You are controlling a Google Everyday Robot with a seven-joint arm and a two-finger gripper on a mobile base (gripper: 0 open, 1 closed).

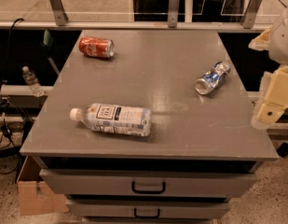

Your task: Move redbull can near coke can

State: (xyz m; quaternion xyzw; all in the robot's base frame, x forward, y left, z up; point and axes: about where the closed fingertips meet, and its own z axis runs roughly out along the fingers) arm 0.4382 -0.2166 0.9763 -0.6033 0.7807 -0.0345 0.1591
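Dented silver-and-blue redbull can (212, 78) lies diagonally at grey desk (181, 129) right edge, just left of cream gripper (272, 99), not grasped.

Dim, warm light comes from above. The table (153, 69) carries a dull sheen near its middle; the bottle (116, 119) casts a short soft shadow. The gripper (270, 108), at the right edge, looks pale, washed-out.
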